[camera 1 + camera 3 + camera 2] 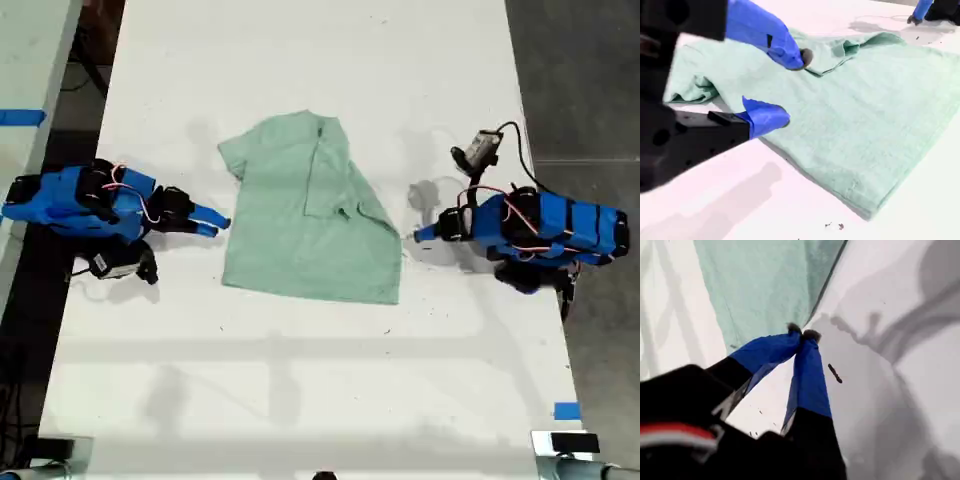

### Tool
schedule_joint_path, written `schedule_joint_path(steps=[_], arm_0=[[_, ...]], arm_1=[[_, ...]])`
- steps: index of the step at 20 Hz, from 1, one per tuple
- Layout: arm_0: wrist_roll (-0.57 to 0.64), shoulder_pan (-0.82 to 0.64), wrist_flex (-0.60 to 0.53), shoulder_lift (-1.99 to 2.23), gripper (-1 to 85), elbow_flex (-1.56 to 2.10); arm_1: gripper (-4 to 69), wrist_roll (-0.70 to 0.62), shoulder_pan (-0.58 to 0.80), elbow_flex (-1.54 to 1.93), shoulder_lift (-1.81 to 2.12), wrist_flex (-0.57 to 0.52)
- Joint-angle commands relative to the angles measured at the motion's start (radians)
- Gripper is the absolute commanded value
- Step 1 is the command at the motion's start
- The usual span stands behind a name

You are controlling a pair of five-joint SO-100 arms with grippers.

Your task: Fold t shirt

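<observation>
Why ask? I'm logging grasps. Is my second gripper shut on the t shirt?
No, my second gripper has its jaws apart above the t shirt, with no cloth pinched between them.

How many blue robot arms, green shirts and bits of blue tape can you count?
Blue robot arms: 2 (one ends in my first pincer, one in my second pincer)
Green t shirt: 1
Blue tape bits: 2 ( and)
Total: 5
</observation>
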Motion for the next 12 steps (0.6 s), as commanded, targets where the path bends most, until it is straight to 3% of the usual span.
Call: schedule_joint_path(steps=[1, 3, 8, 10, 12], arm_0=[[0.236, -0.103, -0.123, 0.011, 0.0, 0.006], [0.149, -0.098, -0.140, 0.011, 0.0, 0.015], [0.161, -0.190, -0.117, -0.028, -0.1, -0.114], [0.244, -0.293, -0.066, -0.295, -0.1, -0.305], [0.397, -0.463, -0.078, -0.683, 6.6, -0.482]], arm_1=[[0.8, 0.067, 0.002, 0.051, 0.017, 0.025], [0.8, 0.066, 0.005, 0.051, 0.017, 0.025], [0.8, 0.066, 0.008, 0.051, 0.017, 0.025], [0.8, 0.064, 0.008, 0.051, 0.017, 0.025], [0.8, 0.063, 0.008, 0.051, 0.017, 0.025]])
